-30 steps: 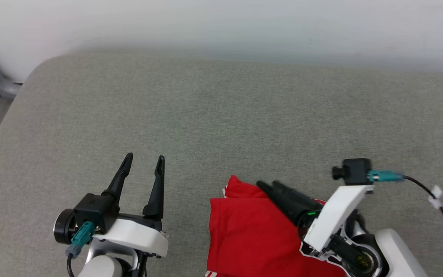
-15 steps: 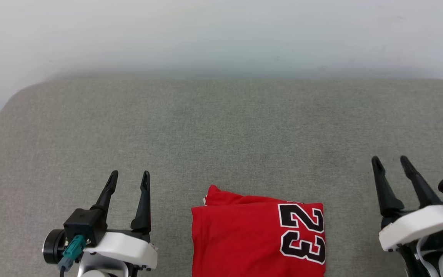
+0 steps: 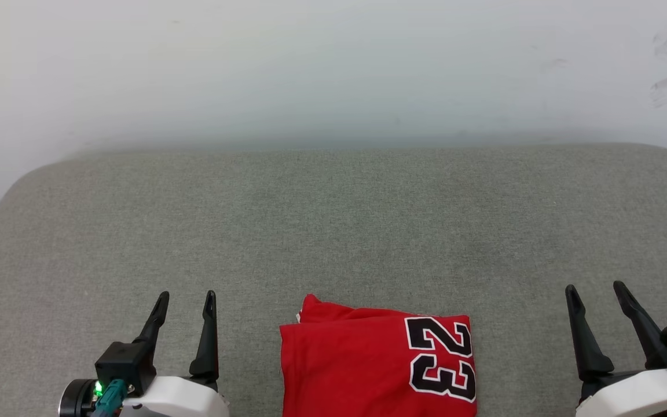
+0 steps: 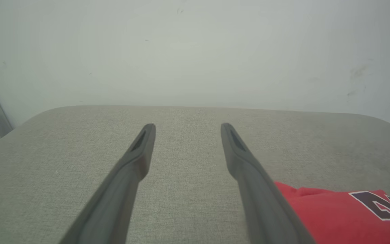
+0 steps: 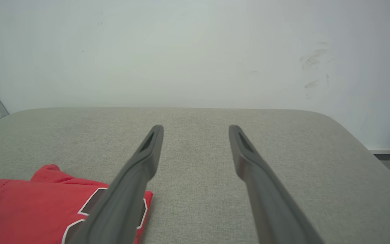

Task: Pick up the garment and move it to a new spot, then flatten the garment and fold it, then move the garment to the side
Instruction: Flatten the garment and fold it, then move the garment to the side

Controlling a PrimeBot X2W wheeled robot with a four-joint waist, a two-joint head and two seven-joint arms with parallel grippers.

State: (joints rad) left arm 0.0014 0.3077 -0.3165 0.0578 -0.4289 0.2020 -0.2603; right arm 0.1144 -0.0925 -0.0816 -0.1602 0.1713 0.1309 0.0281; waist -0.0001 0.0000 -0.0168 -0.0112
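Our right gripper [image 3: 594,286] has left the one red jersey [image 3: 356,370], bottom centre; it and our left gripper [image 3: 187,294] spread their fingers [image 3: 206,341], empty.

The garment [image 3: 356,370] at the bottom middle is bright red, with a black number 23 [image 3: 440,359] edged in white. The worktop [image 3: 333,231] is plain grey. The wall [image 3: 333,69] is white. The fingers [image 3: 206,336] are black.
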